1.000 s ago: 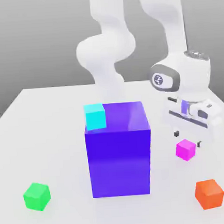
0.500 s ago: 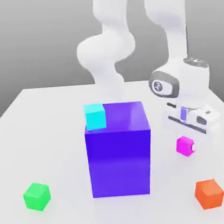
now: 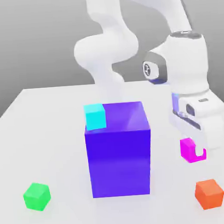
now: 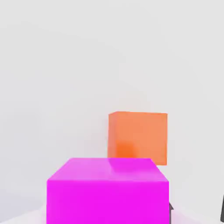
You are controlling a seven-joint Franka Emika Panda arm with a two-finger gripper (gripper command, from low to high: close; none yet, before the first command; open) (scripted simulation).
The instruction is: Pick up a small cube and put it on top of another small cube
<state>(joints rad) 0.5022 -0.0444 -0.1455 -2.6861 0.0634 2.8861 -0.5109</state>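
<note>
The small magenta cube (image 3: 188, 149) sits between the fingers of my gripper (image 3: 193, 151), which is shut on it, at the exterior view's right beside the big blue-purple block. In the hand view the magenta cube (image 4: 107, 190) looms close, with the white table beyond it. Whether the cube rests on the table or is just off it, I cannot tell. The small green cube (image 3: 36, 196) lies on the table at the exterior view's front left, far from the gripper and on the other side of the block.
A tall blue-purple block (image 3: 118, 148) stands mid-table with a cyan cube (image 3: 95, 116) on its top front-left corner. An orange cube (image 3: 209, 193) lies on the table in front of the gripper, also seen as the orange cube (image 4: 138, 137) from the hand.
The gripper came down around the magenta cube and its fingers went from open to shut on it. The hand has since turned, and the cube shifted slightly with it.
</note>
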